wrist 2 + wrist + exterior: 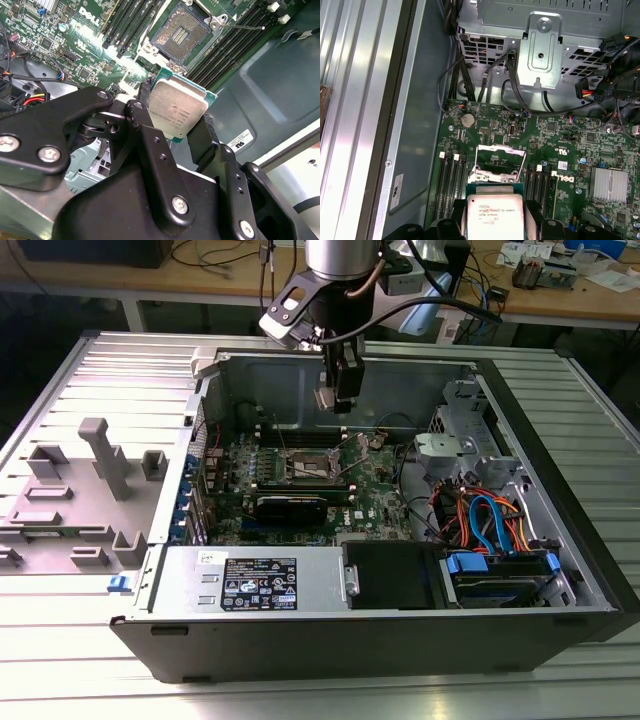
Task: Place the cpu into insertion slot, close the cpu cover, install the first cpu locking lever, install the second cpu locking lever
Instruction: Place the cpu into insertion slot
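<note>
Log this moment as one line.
gripper: shut on cpu | position: over motherboard, clear of slot | slot: empty | cpu: not yet placed

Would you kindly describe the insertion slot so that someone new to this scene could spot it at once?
Look inside the open computer case at the green motherboard. Near its middle, between two banks of long narrow black memory slots, sits the insertion slot. It alone is square, with a silvery metal rim around a dark centre.
</note>
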Action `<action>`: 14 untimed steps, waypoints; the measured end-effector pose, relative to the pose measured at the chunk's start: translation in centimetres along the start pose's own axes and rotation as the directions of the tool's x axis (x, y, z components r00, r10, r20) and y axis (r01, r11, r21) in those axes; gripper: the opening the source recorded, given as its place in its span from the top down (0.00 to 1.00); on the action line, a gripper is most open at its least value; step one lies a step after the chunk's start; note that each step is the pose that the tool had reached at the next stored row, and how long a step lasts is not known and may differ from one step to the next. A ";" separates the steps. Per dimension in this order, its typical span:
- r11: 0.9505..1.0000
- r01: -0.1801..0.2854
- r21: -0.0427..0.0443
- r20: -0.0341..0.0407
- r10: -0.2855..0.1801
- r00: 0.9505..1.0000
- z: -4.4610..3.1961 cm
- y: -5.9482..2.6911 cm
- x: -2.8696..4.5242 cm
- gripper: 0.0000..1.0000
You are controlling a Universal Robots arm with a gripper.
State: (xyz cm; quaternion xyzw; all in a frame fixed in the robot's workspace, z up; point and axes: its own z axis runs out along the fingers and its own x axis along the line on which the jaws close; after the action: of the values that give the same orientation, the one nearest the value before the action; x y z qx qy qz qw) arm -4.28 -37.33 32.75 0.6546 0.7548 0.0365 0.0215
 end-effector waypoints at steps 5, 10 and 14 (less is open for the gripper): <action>1.000 0.000 0.000 0.000 0.000 1.000 0.01 0.00 0.00 0.46; 1.000 0.000 0.000 0.000 0.000 1.000 0.01 0.00 0.00 0.46; 1.000 -0.018 0.000 0.001 0.018 1.000 0.78 -0.21 0.00 0.46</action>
State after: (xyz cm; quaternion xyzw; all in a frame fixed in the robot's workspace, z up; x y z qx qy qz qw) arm -4.42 -37.33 31.95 0.6614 0.7488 0.0364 0.0218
